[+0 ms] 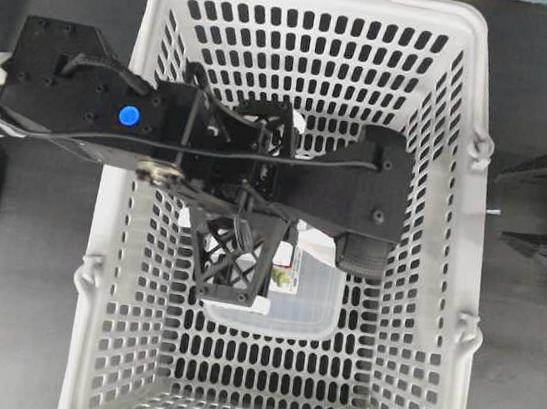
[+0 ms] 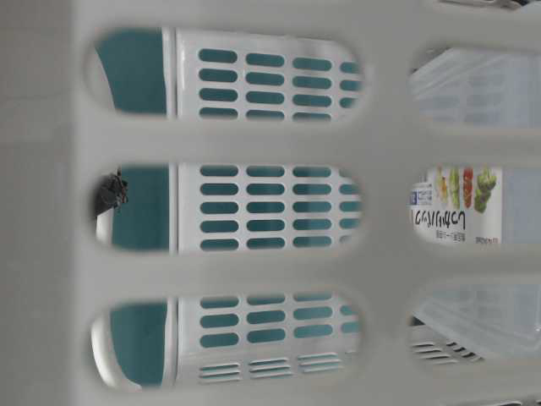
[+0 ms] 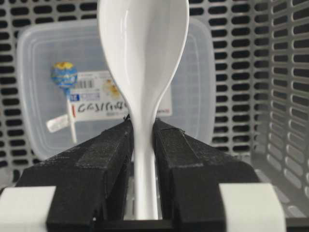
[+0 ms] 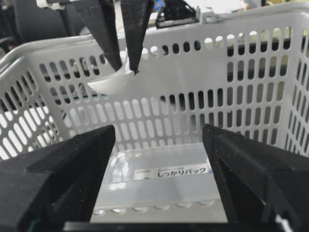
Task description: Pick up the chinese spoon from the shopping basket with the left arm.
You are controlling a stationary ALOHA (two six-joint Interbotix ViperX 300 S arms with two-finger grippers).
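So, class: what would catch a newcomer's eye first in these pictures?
Probably the glossy white chinese spoon, pinched by its handle in the left claw and held above the shopping basket floor. Below it lies a clear lidded container with a lollipop inside.

chinese spoon (image 3: pixel 145 63): glossy white, smooth | shopping basket (image 1: pixel 430 316): matt grey plastic, perforated

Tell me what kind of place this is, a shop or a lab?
Probably a robot lab bench, not a shop: the shopping basket sits on a dark tabletop between two black arms, and the left pincer holds the chinese spoon above a clear food container.
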